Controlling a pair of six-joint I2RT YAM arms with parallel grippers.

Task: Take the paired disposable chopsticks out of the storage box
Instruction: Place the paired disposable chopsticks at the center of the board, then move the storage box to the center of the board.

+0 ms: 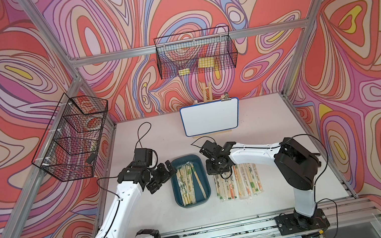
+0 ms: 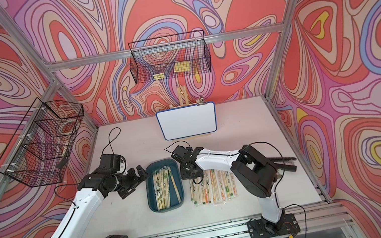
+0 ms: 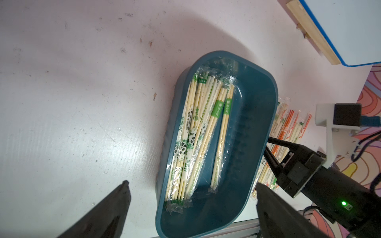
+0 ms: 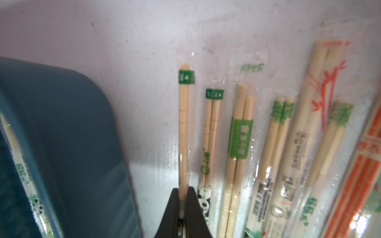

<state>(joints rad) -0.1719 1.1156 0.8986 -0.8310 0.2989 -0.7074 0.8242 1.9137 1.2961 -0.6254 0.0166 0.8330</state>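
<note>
The storage box (image 1: pixel 183 160) (image 2: pixel 159 165) (image 3: pixel 255 115) is a dark teal tray at the table's middle. Several sleeved paired disposable chopsticks (image 1: pixel 188 181) (image 2: pixel 163 188) (image 3: pixel 195 134) lie inside it. Several more pairs (image 1: pixel 237 182) (image 2: pixel 212 187) (image 4: pixel 239 144) lie in a row on the table just right of the box. My right gripper (image 1: pixel 215 169) (image 2: pixel 190 175) (image 4: pixel 183 197) points down at that row's left end, shut on one pair with a green band (image 4: pixel 183 123). My left gripper (image 1: pixel 164 177) (image 2: pixel 135 182) (image 3: pixel 192 184) hovers wide open at the box's left side, holding nothing.
A whiteboard on a wooden easel (image 1: pixel 211 117) stands at the back. Black wire baskets hang on the back wall (image 1: pixel 195 54) and the left wall (image 1: pixel 73 137). A black object (image 2: pixel 283 163) lies behind the right arm. An aluminium rail (image 1: pixel 230 231) runs along the front edge.
</note>
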